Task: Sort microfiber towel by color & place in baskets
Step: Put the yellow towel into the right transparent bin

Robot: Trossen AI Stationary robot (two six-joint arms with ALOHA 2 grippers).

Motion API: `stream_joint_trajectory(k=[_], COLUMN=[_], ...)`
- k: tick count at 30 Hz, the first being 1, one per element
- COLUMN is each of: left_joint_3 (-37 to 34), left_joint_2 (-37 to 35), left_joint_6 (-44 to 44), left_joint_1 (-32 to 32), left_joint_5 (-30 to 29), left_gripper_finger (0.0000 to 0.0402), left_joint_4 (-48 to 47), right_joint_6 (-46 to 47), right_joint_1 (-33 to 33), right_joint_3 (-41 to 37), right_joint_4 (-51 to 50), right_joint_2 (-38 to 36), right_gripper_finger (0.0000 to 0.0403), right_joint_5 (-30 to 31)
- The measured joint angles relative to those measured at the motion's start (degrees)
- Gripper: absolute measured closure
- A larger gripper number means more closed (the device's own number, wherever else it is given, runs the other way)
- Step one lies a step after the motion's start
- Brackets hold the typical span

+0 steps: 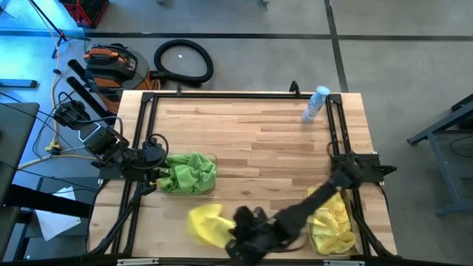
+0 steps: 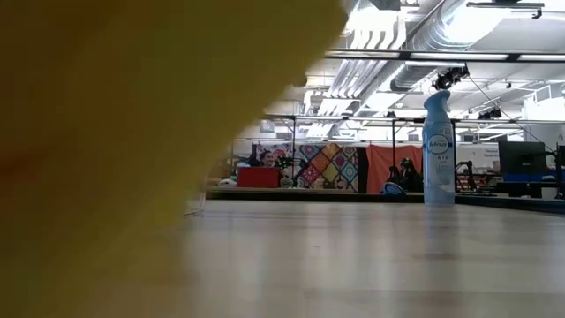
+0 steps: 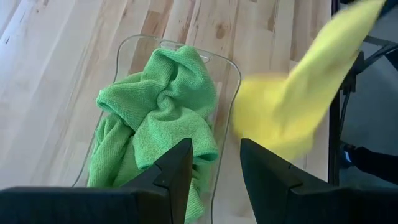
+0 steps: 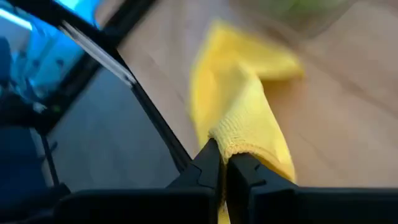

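Observation:
A yellow microfiber towel (image 1: 205, 223) is near the table's front edge, left of centre, with my right gripper (image 1: 235, 235) shut on it. It fills the left of the low view (image 2: 132, 132) and shows blurred in the left wrist view (image 3: 292, 106). Green towels (image 3: 155, 118) lie bunched in the clear left basket (image 3: 231, 70). My left gripper (image 3: 214, 171) hovers open above that basket's near end, touching nothing. More yellow towels (image 1: 334, 220) lie in the right basket (image 1: 312, 238). My right gripper pinches a folded edge of the yellow towel (image 4: 239, 146) between its two fingertips (image 4: 208, 163). The fingers slant down toward the table's left. The cloth trails away from the fingers. Whether its far end rests on the table I cannot tell.
A light-blue spray bottle (image 1: 316, 103) stands at the far right of the table (image 2: 437, 150). Black metal frames run along the left (image 1: 140, 133) and right (image 1: 336, 133) sides. Bare wood (image 1: 259, 140) lies between the baskets and the far edge.

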Motion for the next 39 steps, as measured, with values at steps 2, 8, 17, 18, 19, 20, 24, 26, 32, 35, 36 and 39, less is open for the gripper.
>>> stream_joint_trajectory(k=[2, 8, 17, 18, 19, 20, 24, 26, 32, 35, 36, 39], left_joint_3=[0.0, 0.0, 0.0, 0.0, 0.0, 0.0, 0.0, 0.0, 0.0, 0.0, 0.0, 0.0], left_joint_2=[0.0, 0.0, 0.0, 0.0, 0.0, 0.0, 0.0, 0.0, 0.0, 0.0, 0.0, 0.0], left_joint_6=[0.0, 0.0, -0.4, -0.5, -0.5, -0.5, -2.2, -3.2, -4.3, -6.0, -6.7, -8.4], left_joint_1=[0.0, 0.0, 0.0, 0.0, 0.0, 0.0, 0.0, 0.0, 0.0, 0.0, 0.0, 0.0], left_joint_5=[0.0, -0.3, -2.9, -2.9, -3.0, -3.0, -4.5, -5.9, -9.1, -10.7, -11.3, -12.6], left_gripper_finger=[0.0277, 0.0277, 0.0277, 0.0277, 0.0277, 0.0277, 0.0277, 0.0277, 0.0277, 0.0277, 0.0277, 0.0277], left_joint_4=[0.0, 0.1, 0.1, 0.1, 0.1, 0.2, 0.2, 0.2, 0.2, 0.2, 0.2, 0.2], right_joint_6=[2.0, 3.0, 7.7, 8.5, 8.9, 9.3, 10.9, 12.3, 11.9, 12.8, 13.7, 16.7], right_joint_1=[2.0, 7.0, 12.3, 12.7, 13.1, 13.4, 14.2, 14.6, 16.5, 17.9, 18.4, 19.3], right_joint_3=[0.1, 0.1, 0.0, 0.0, 0.0, 0.0, 0.0, 0.0, 0.0, 0.0, 0.0, 0.0], right_joint_4=[-2.9, -8.5, -24.3, -25.8, -27.4, -29.1, -36.0, -39.7, -41.7, -41.7, -41.7, -41.7], right_joint_2=[-2.9, -10.0, -17.7, -18.5, -19.4, -20.3, -24.1, -26.1, -33.3, -36.7, -37.6, -40.1], right_gripper_finger=[0.0401, 0.0402, 0.0402, 0.0402, 0.0402, 0.0402, 0.0403, 0.0403, 0.0403, 0.0403, 0.0403, 0.0403], right_joint_5=[3.9, 12.1, 19.7, 19.2, 18.6, 17.5, 11.6, 8.5, 0.4, -5.5, -7.9, -16.2])
